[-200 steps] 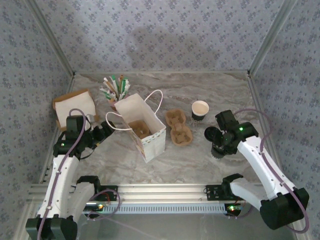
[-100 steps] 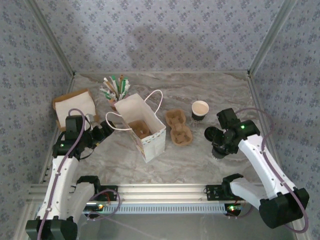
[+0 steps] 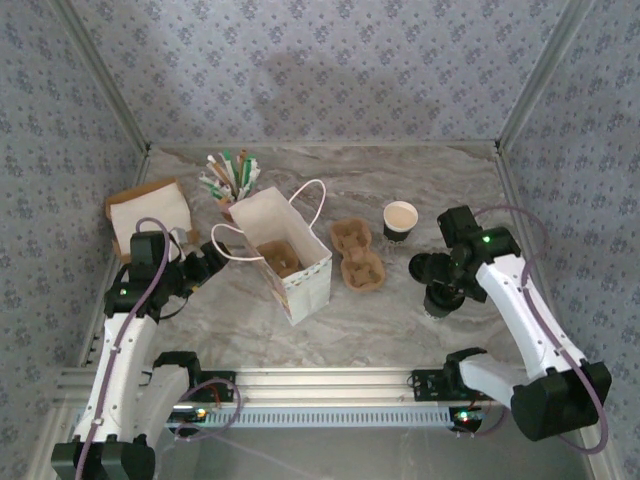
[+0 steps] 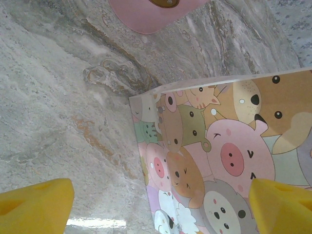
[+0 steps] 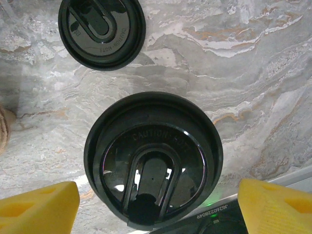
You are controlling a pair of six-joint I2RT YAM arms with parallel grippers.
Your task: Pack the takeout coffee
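Right tool [image 5: 156,204] newly wide over takeout coffee [image 5: 153,163], lid [image 5: 161,134] lettered

Marble bench [image 3: 400,330] inside papered walls [image 3: 320,70]
Grey-veined top, blue floral wallpaper on three sides, soft even light.

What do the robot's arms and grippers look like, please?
The left arm and right arm have white links, black joints and a looping lilac cable each. The left gripper and right gripper carry yellow fingertips.
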